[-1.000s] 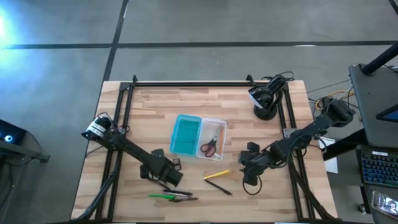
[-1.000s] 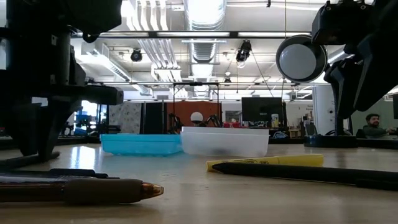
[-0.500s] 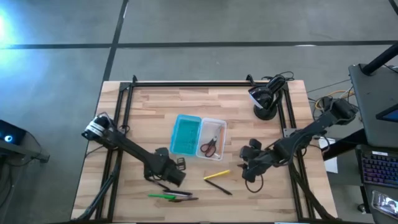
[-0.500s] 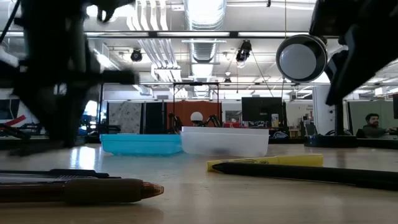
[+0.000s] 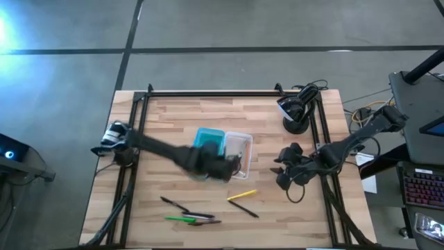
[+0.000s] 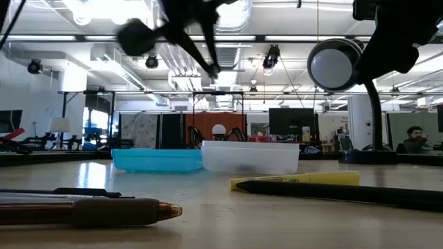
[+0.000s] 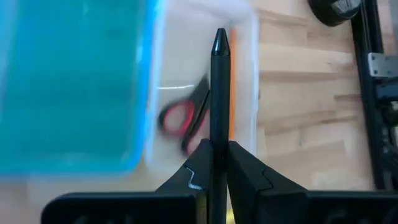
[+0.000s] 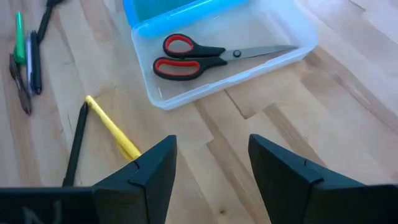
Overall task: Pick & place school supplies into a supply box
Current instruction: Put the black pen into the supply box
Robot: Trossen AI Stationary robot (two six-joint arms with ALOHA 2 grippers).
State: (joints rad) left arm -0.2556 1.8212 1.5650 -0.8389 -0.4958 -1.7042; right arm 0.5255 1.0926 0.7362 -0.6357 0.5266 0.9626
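The clear supply box (image 5: 239, 147) stands mid-table with a teal tray standing beside it on the left. Red-handled scissors (image 8: 199, 56) lie inside the box. My left gripper (image 7: 219, 152) hovers above the box's near side, shut on a black pen (image 7: 220, 87); from above it shows blurred (image 5: 227, 167). My right gripper (image 8: 211, 168) hangs open to the right of the box (image 5: 281, 173), with nothing between its fingers. A yellow pen (image 5: 242, 195) and a black one (image 5: 244, 207) lie on the table near the box. My left gripper pinches the black pen's shaft (image 7: 219, 134) between its two fingers. The pen runs along the fingers and sticks out ahead of them, and the gripper hides its rear end. The fingers slant down from the near left. The pen is lifted clear, its tip (image 7: 221, 42) above the box.
More pens lie by the near edge: a green one (image 5: 177, 219), a black one (image 5: 173, 205) and others (image 5: 207, 221). A round-headed device on a black stand (image 5: 295, 111) occupies the far right corner. Black frame rails (image 5: 208, 94) run along the table's edges.
My left gripper has risen from the pens at the near edge and swung toward the far right, over the box, carrying a black pen that is now lifted clear. My right gripper has risen a little and shifted slightly toward the table's far side, staying open.
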